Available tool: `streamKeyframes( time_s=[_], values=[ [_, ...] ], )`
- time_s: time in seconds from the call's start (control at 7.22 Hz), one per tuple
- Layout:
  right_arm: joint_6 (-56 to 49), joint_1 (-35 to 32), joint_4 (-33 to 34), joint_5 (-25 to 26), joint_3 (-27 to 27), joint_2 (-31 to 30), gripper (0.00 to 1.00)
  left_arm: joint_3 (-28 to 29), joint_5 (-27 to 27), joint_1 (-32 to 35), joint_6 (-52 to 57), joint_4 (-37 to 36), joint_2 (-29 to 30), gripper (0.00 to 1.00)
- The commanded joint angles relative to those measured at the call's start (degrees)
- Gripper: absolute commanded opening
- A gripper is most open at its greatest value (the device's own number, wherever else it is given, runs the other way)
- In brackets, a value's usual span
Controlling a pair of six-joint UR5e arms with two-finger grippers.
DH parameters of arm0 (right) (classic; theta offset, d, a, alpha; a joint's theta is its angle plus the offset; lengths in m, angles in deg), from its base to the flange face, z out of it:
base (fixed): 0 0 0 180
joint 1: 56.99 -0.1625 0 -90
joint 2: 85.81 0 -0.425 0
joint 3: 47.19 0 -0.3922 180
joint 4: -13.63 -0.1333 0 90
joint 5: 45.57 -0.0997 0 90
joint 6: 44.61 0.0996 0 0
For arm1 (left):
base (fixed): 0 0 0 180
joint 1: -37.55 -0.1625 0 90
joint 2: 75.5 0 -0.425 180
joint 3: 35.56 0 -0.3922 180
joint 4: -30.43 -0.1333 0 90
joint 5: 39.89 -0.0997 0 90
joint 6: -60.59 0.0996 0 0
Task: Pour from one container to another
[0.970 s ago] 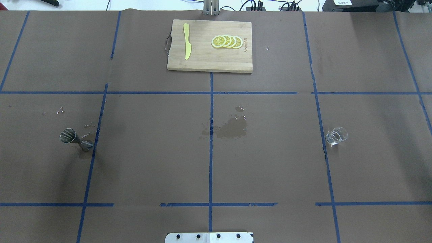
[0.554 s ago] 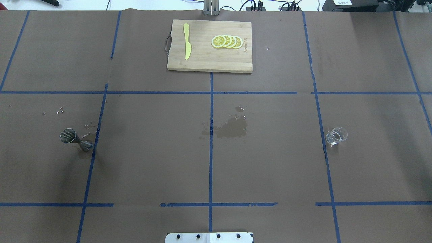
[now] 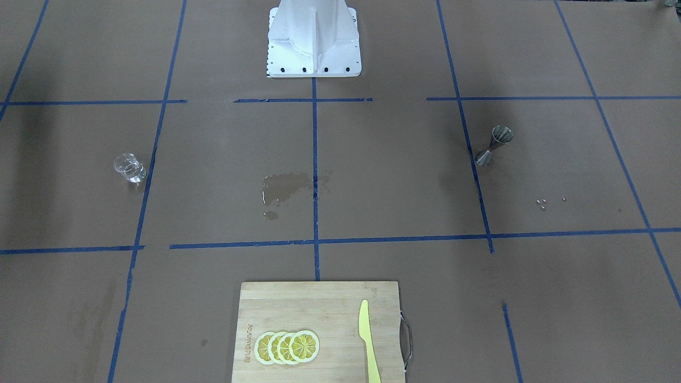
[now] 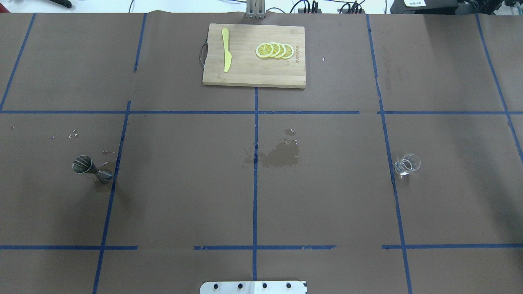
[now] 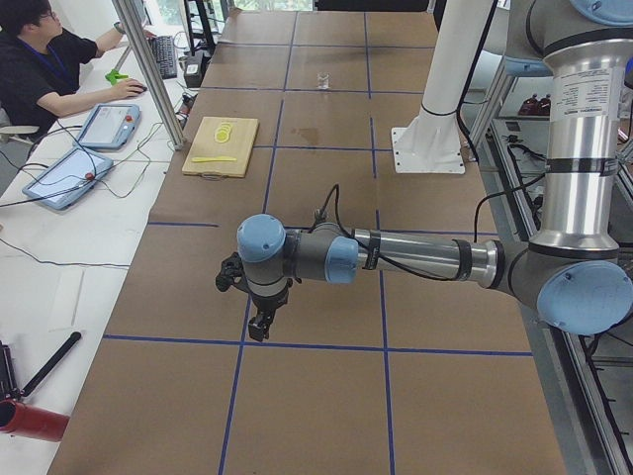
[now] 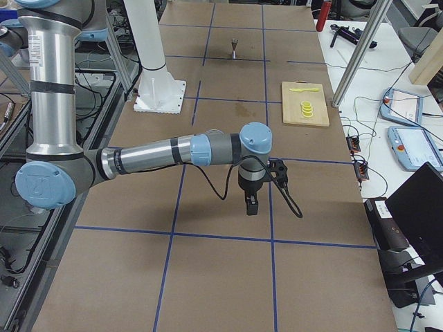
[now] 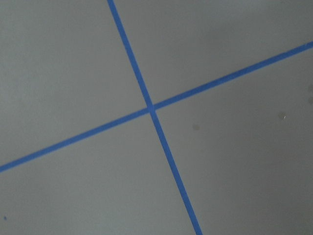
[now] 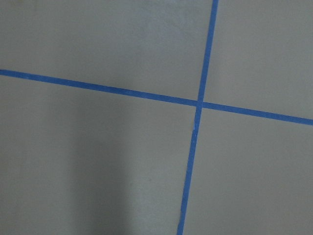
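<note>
The glass cup (image 4: 407, 164) stands upright on the robot's right side of the surface (image 4: 184, 196), just beside a blue tape line (image 4: 386, 143). The jigger (image 4: 88, 167) stands upright well apart from it on the left side, with droplets (image 4: 107, 153) near its foot. A wet patch (image 4: 282, 155) lies between the two, near the middle.

Nothing is held. The left gripper (image 5: 259, 322) and the right gripper (image 6: 250, 204) hang over bare surface at the two ends. Only the side cameras show them, so whether either is open or closed cannot be told.

The step in hand looks like the right arm's reach for the cup. It would do well to come in level from the side with jaws wide, and to close around the cup's body rather than its rim, since rounded clear glass slips easily. The cup should stay upright while carried. The jigger's mouth is narrow and its foot small, so steadying it with the left gripper would help. The pour itself should be slow, with the cup's lip close over the mouth.
</note>
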Motion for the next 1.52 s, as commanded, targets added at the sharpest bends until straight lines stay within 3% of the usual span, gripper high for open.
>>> streamKeyframes(
  time_s=[0.0, 0.28, 0.42, 0.83, 1.11, 1.39],
  values=[
    [-0.1, 1.3, -0.1, -1.4, 0.6, 0.2, 1.0, 6.1, 0.2, 0.0, -0.7, 13.6, 1.6, 1.0],
    [-0.2, 1.7, -0.7, -1.2, 0.1, 0.8, 1.0, 7.5, 3.1, -0.1, -1.4, 16.5, 1.1, 1.0],
    [-0.3, 3.8, -1.5, -1.0, 1.3, 1.5, 1.0, 5.5, 3.1, -0.2, -1.9, 21.5, 1.9, 1.0],
    [3.6, 7.5, -5.0, -0.7, 1.1, 1.6, 1.0, -0.7, 2.4, -9.0, -22.4, 32.1, 0.9, 1.0],
    [4.6, 7.9, -7.0, -0.7, 0.8, 1.4, 1.0, -1.3, -3.8, -15.5, -40.3, 51.3, -3.0, 1.0],
    [4.6, 7.9, -7.1, -0.7, 0.8, 1.4, 1.0, -5.0, -17.0, -26.5, -56.4, 61.3, -6.3, 1.0]
  ],
)
